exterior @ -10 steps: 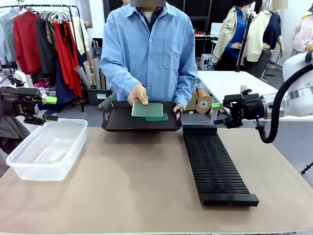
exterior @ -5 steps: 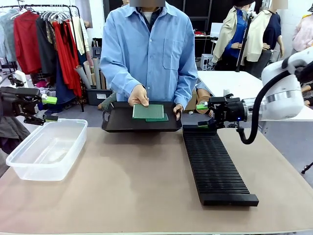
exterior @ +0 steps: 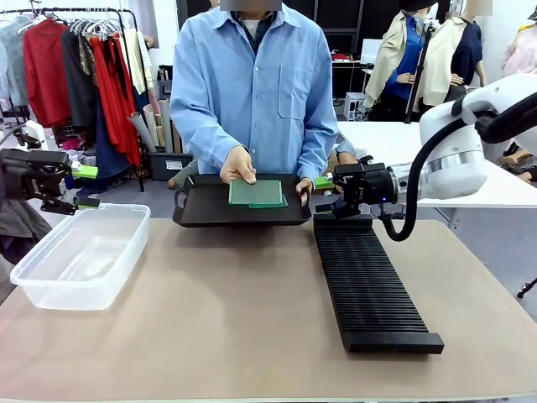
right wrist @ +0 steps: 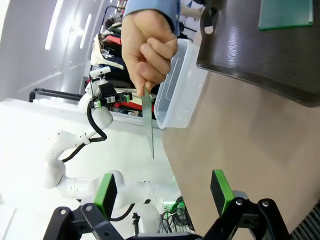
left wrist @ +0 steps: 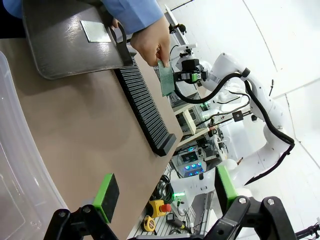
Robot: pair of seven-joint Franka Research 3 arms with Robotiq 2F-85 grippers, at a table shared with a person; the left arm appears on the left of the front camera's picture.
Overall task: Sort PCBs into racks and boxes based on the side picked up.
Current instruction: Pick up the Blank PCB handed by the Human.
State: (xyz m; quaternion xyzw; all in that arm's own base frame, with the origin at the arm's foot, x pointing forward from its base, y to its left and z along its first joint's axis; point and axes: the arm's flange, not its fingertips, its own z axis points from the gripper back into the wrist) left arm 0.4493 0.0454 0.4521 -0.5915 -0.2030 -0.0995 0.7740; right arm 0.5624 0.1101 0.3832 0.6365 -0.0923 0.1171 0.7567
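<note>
A tan mat covers the table, with a clothes rail and other benches behind it. At the far side a person steadies a matte black tray carrying flat green PCBs. The person's hand pinches one more PCB by its top edge, so it hangs edge-on to me, a thin stiff sliver in line with the gap of my right gripper, whose jaws stand wide apart and empty. To take it well, I judge I should ease forward until my green pads bracket the free lower half, well clear of those fingers. Then I should square the pads to its flat faces and close gently so the board cannot twist. My left gripper hovers near the clear, glossy, round-cornered tub, jaws likewise apart and empty. The long black rack, ribbed with crosswise slots, lies with its far end near my right gripper.
</note>
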